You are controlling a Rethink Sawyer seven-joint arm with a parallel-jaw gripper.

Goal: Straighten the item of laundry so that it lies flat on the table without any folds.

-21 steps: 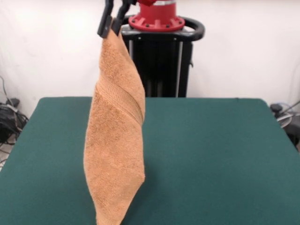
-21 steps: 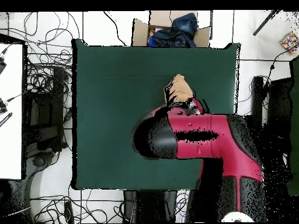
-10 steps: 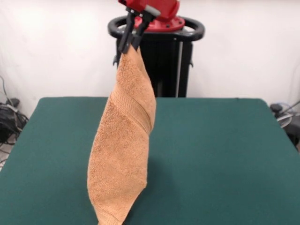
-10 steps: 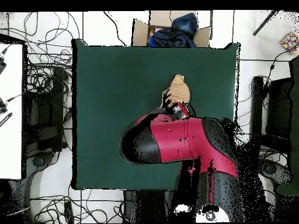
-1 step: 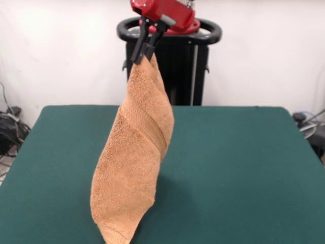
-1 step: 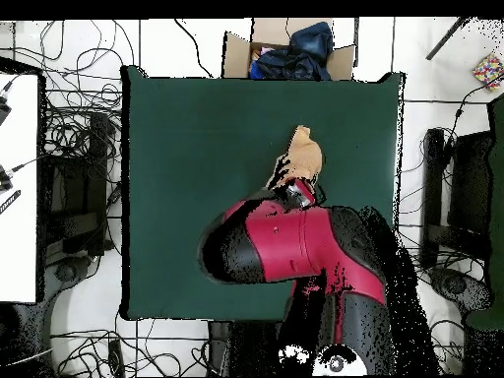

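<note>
While aloft, claw (image 5: 144, 52) clamped on towel (image 5: 133, 157)

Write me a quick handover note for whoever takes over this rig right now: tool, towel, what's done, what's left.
Tool: shut on the top corner of the orange-tan towel, raised high above the table.
Towel: hangs in a twisted, folded column; whether its lowest tip touches the green table cannot be told. From overhead only a small part of it shows past the arm.
Done: towel picked up by one corner.
Left: lay it down, spread it flat, remove every fold, then release.
</note>
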